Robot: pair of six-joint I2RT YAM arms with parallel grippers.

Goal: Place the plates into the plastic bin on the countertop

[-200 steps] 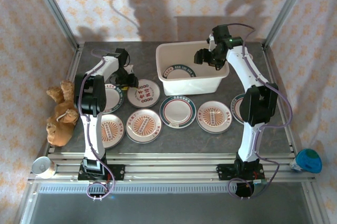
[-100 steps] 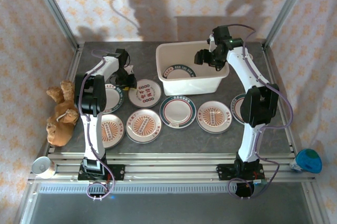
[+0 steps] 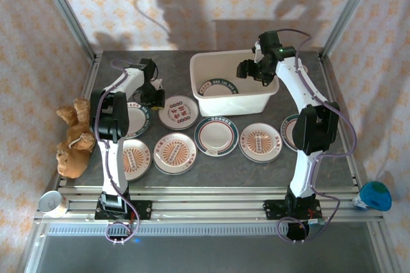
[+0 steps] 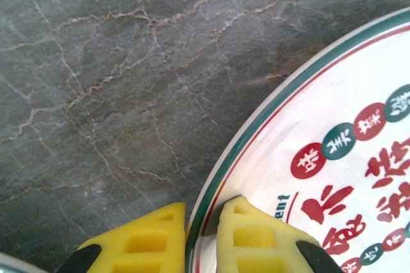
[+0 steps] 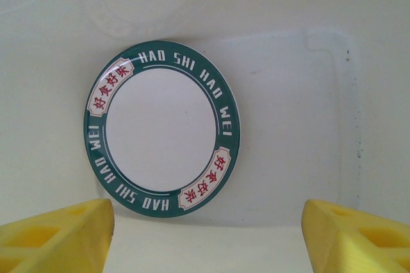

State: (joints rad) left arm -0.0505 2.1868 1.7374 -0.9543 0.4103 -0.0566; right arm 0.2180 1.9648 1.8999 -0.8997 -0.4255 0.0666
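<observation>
- Change: left gripper [image 4: 202, 214] has closed over the last second. Its 2 yellow fingers [image 4: 144, 238] now pinch the near rim of the dotted plate [image 4: 333, 151], 1 finger outside on the countertop [image 4: 115, 81], 1 inside on the plate face.
- From above, this plate [image 3: 179, 111] has slid slightly toward the bin [image 3: 234, 53]; it lies flat, not yet lifted.
- Meaning: the grasp looks made, so the lift and carry to the bin should come next. A rim pinch is thin and could slip.
- Right gripper [image 5: 208, 222] has not moved: jaws wide apart, holding nothing, hanging over the bin interior [image 5: 288, 36].
- Count, plates: 8 visible.
  - 1 green-rimmed plate [image 5: 160, 135] in the bin.
  - 7 on the countertop: the gripped one, 3 orange-centred plates [image 3: 174, 152], 1 green-rimmed centre plate [image 3: 216, 134], and 1 partly hidden behind each arm.
- Count, other: 1 bin, 1 teddy bear [image 3: 73, 137], 1 tape roll [image 3: 51, 202], 1 blue object.
</observation>
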